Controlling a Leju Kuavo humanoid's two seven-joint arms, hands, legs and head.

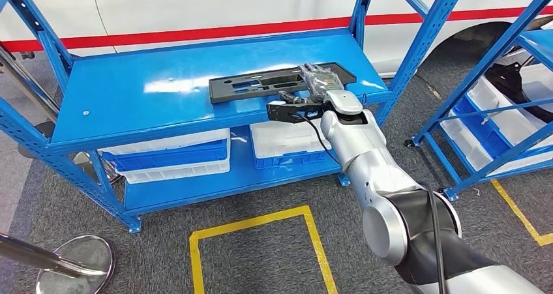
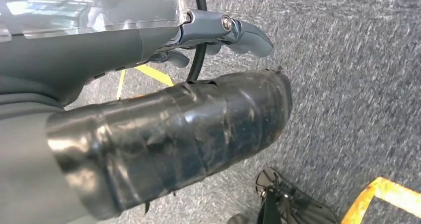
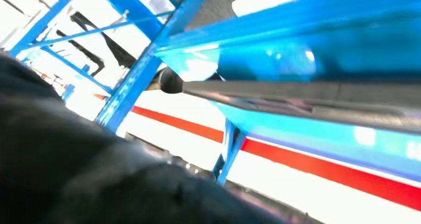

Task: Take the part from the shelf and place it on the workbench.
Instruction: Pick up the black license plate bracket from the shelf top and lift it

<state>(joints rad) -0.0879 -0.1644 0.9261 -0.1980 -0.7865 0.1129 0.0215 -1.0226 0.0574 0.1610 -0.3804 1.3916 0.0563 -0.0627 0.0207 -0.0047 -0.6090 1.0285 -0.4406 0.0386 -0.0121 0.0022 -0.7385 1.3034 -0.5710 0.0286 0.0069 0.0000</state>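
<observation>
The part (image 1: 261, 85) is a flat black plastic panel with cut-outs, lying on the top deck of the blue shelf (image 1: 143, 92). My right hand (image 1: 321, 79) reaches in from the front, and its fingers lie over the panel's right end. Whether they grip the panel is unclear. In the right wrist view the panel (image 3: 298, 97) runs edge-on as a dark strip on the blue deck (image 3: 308, 129), with the hand a dark blur. My left hand (image 2: 149, 124) hangs over the grey carpet, its tape-wrapped thumb and fingers (image 2: 238, 33) extended and holding nothing.
White and blue bins (image 1: 176, 157) (image 1: 287, 147) sit on the shelf's lower deck. A second blue rack (image 1: 495, 111) with bins stands at the right. A white car (image 1: 195, 7) is behind the shelf. Yellow floor tape (image 1: 261, 222) and a stanchion base (image 1: 78, 261) lie nearer.
</observation>
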